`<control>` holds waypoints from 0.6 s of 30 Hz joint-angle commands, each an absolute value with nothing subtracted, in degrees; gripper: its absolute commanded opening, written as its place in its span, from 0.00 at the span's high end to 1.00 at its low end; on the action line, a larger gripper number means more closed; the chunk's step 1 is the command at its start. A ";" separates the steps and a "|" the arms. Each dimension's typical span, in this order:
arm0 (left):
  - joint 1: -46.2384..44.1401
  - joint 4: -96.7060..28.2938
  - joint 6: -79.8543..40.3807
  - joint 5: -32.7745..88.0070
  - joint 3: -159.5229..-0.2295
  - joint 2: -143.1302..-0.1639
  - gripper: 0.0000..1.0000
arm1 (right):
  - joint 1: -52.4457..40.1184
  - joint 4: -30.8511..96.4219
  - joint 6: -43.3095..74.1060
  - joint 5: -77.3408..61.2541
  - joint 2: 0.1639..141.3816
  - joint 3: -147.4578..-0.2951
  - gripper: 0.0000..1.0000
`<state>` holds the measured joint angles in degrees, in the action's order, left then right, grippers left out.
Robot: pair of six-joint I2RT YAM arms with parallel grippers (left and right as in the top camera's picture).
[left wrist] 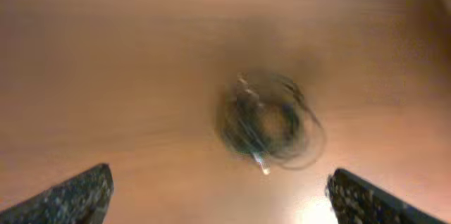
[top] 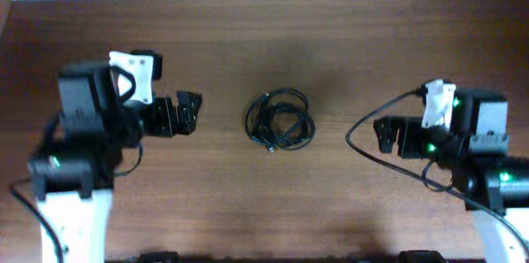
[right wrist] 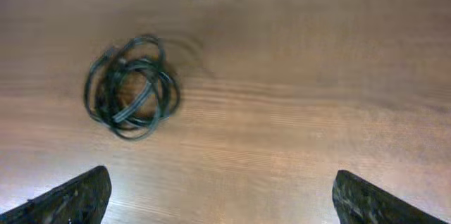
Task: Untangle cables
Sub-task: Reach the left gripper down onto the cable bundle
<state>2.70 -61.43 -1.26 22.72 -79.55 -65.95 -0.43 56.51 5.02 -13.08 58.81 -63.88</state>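
The cables (top: 281, 120) lie bunched as one small black coil at the middle of the wooden table. A small metal plug tip sticks out at its near side. The coil shows blurred in the left wrist view (left wrist: 271, 120) and sharp at the upper left of the right wrist view (right wrist: 132, 87). My left gripper (top: 188, 112) is open and empty, to the left of the coil and apart from it. My right gripper (top: 387, 135) is open and empty, to the right of the coil and apart from it.
The brown wooden table (top: 273, 40) runs to a pale wall at the back. A thick black robot wire (top: 364, 126) loops beside the right arm. The arm bases stand at the left and right front corners.
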 commanded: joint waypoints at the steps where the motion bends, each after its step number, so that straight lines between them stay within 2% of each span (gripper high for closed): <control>1: 2.76 -66.30 0.80 34.13 -92.14 -73.60 0.01 | -0.58 54.74 -1.85 -28.69 60.42 -66.52 0.01; 4: 2.42 -70.48 2.98 29.06 -93.12 -76.84 0.01 | -5.98 55.79 -2.04 -13.13 63.33 -67.20 0.01; 7: -1.28 -71.81 4.86 23.94 -93.12 -83.31 0.01 | -12.91 60.49 1.65 1.54 72.12 -74.89 0.01; 11: -8.93 -68.34 4.56 17.58 -93.12 -92.38 0.01 | -16.16 64.88 2.20 2.85 75.33 -90.08 0.01; 13: -13.06 -64.47 0.56 10.07 -93.10 -96.84 0.01 | -16.16 69.87 2.13 2.87 75.29 -99.48 0.01; 18: -21.26 -60.99 -5.41 -1.28 -92.88 -108.92 0.01 | -16.12 74.30 1.74 6.00 75.37 -101.65 0.01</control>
